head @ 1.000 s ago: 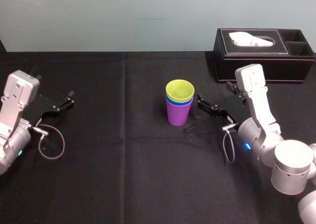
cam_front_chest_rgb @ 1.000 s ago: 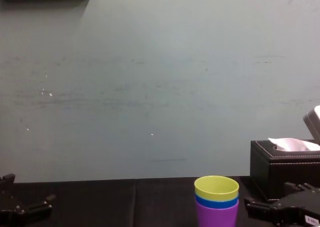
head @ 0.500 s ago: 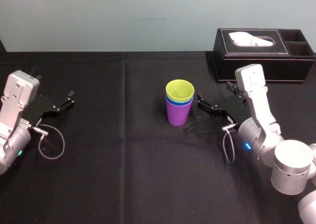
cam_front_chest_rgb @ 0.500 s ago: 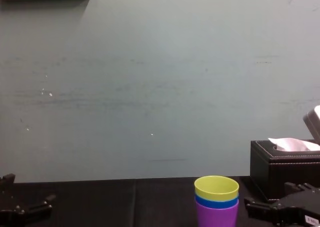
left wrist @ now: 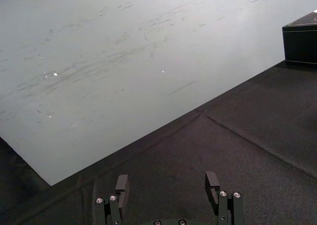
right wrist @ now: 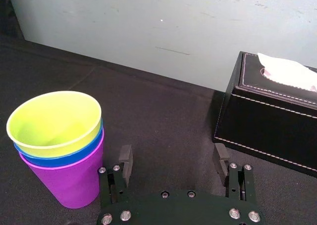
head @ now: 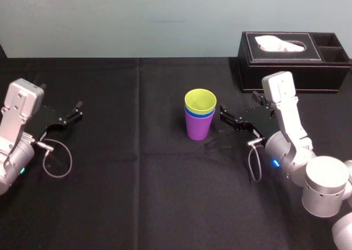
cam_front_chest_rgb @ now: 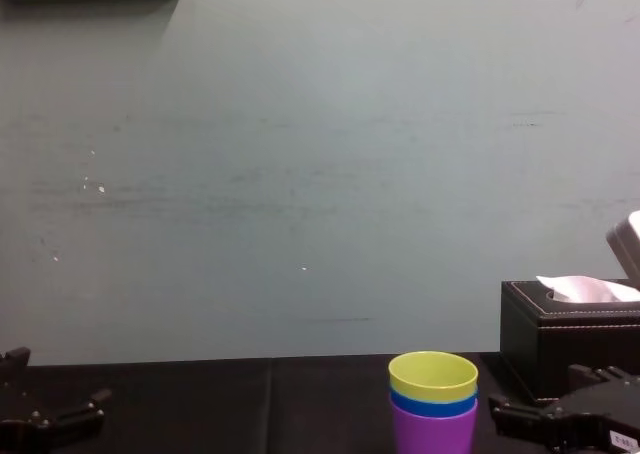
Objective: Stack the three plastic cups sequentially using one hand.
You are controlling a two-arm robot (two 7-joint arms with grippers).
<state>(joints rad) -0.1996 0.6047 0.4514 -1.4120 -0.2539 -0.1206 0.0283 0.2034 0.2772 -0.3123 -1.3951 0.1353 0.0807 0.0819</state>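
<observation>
While the left gripper (left wrist: 167, 180) is parked open and empty at the left, the right gripper (right wrist: 173, 153), spread wide and holding nothing just beside the cups (head: 199, 118) nested at centre, is probably best drawn straight back so nothing gets clipped.

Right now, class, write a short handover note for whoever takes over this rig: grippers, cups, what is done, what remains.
Cups: yellow-green cup inside blue cup inside purple cup, upright at the middle of the table.
Right gripper: jaws open, empty, just right of the cups.
Left gripper: jaws open, empty, parked far left.
Done: all three stacked.
Left: nothing to stack; perhaps draw the right arm back.
</observation>
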